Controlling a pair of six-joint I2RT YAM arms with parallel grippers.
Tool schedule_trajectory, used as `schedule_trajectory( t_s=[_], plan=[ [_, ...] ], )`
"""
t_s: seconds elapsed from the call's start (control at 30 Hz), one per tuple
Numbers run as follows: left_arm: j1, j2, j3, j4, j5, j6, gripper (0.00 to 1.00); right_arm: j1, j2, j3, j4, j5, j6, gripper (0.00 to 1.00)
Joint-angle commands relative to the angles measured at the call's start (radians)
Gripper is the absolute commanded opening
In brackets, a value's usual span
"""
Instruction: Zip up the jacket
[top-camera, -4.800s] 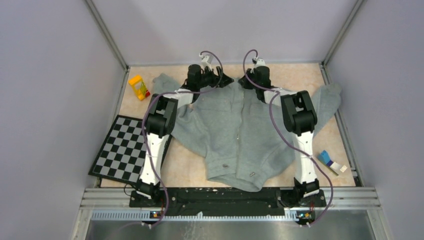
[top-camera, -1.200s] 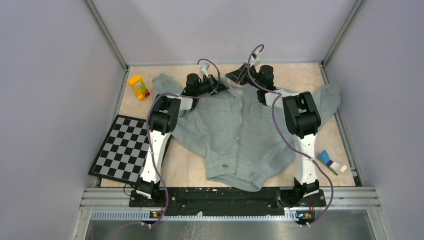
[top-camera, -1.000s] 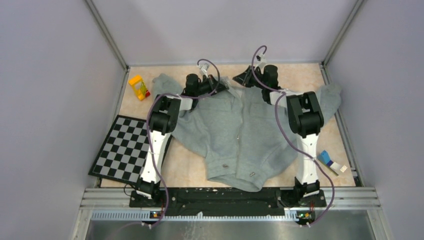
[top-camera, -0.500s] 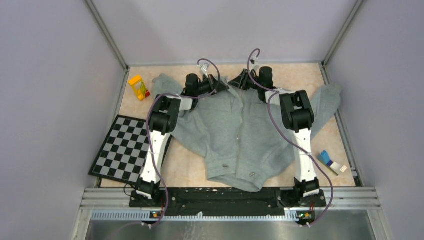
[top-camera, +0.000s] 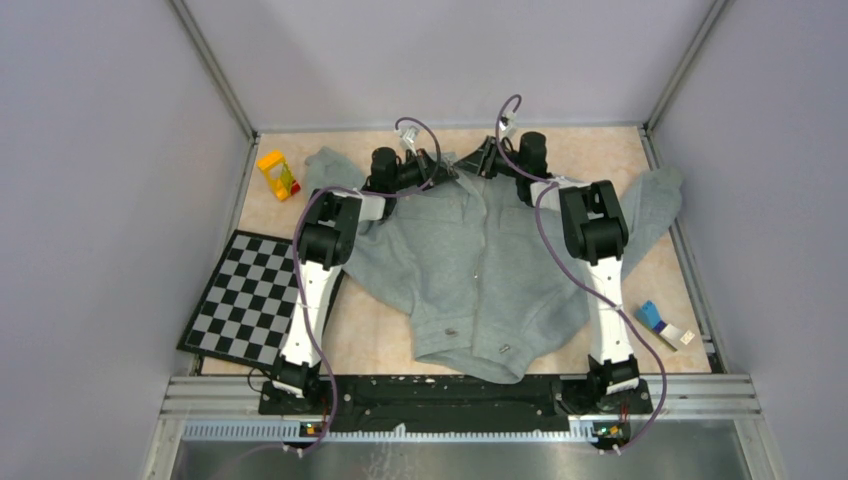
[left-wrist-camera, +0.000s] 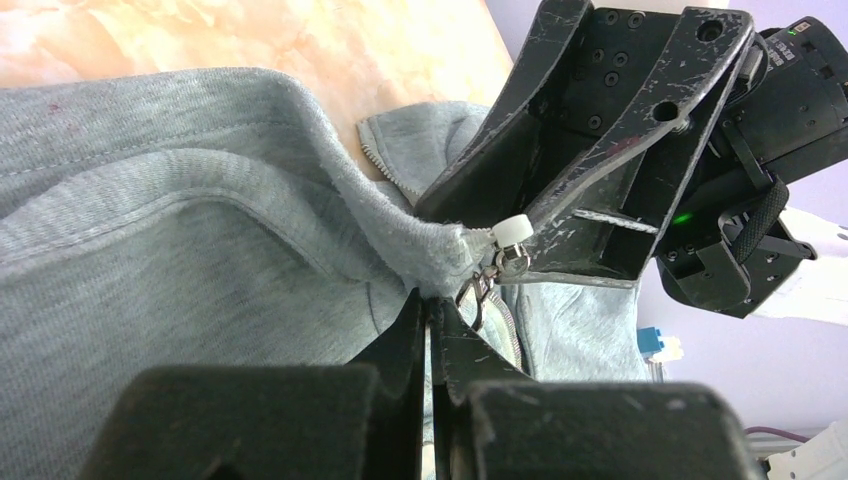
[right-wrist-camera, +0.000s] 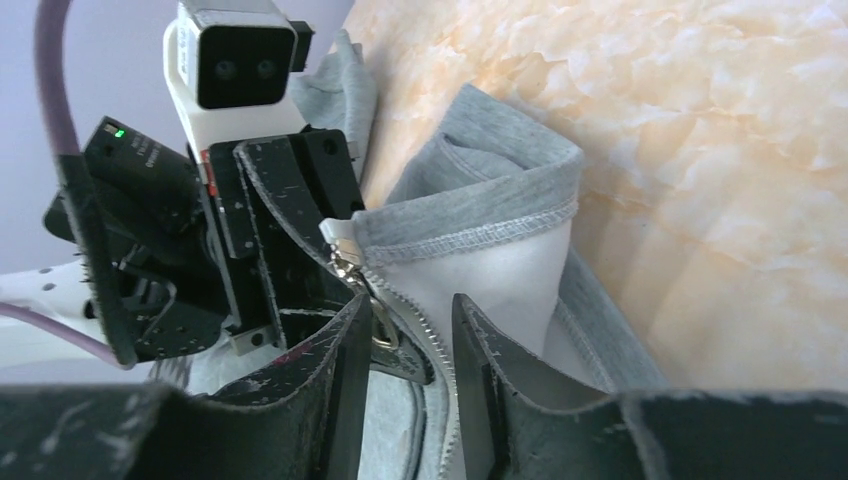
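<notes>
The grey jacket (top-camera: 470, 260) lies spread on the table, hem at the far end, its front zipper undone. My left gripper (top-camera: 443, 172) is at the hem, shut on the jacket's edge (left-wrist-camera: 430, 300) just below the metal zipper slider (left-wrist-camera: 503, 258). My right gripper (top-camera: 480, 160) faces it from the right. In the right wrist view the right gripper (right-wrist-camera: 410, 320) stands open, its fingers (right-wrist-camera: 480, 360) straddling the zipper teeth, with the slider (right-wrist-camera: 345, 262) and its pull ring by the left finger. Neither finger presses on the teeth.
A yellow toy block (top-camera: 277, 173) stands at the far left. A checkerboard (top-camera: 250, 295) lies left of the jacket. Blue and white blocks (top-camera: 662, 322) sit at the right near edge. Enclosure walls close in on three sides.
The right gripper swung a little right off the hem, then came back left to the zipper's bottom end with its jaws wider apart. The left gripper shut on the jacket's edge.
</notes>
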Motion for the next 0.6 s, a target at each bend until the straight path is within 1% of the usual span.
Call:
schedule_trajectory(
  t_s=[0.0,0.23,0.3,0.37,0.43,0.5,0.57],
  plan=[
    [0.007,-0.026,0.008,0.061,0.020,0.001,0.00,0.010,0.011,0.012,0.108,-0.039,0.041,0.31],
    [0.007,-0.031,0.004,0.076,0.026,0.003,0.00,0.013,0.021,0.030,0.116,-0.046,0.054,0.20],
    [0.007,-0.032,0.003,0.082,0.029,0.002,0.00,0.014,0.024,0.034,0.107,-0.042,0.048,0.20],
    [0.007,-0.035,0.000,0.091,0.031,0.002,0.00,0.014,0.027,0.041,0.094,-0.041,0.041,0.25],
    [0.008,-0.034,-0.003,0.097,0.033,0.001,0.00,0.014,0.034,0.049,0.091,-0.041,0.042,0.27],
    [0.007,-0.035,-0.002,0.102,0.036,-0.001,0.00,0.016,0.041,0.059,0.086,-0.046,0.044,0.26],
    [0.007,-0.035,-0.002,0.107,0.040,-0.002,0.00,0.019,0.044,0.068,0.085,-0.050,0.045,0.22]
  ],
)
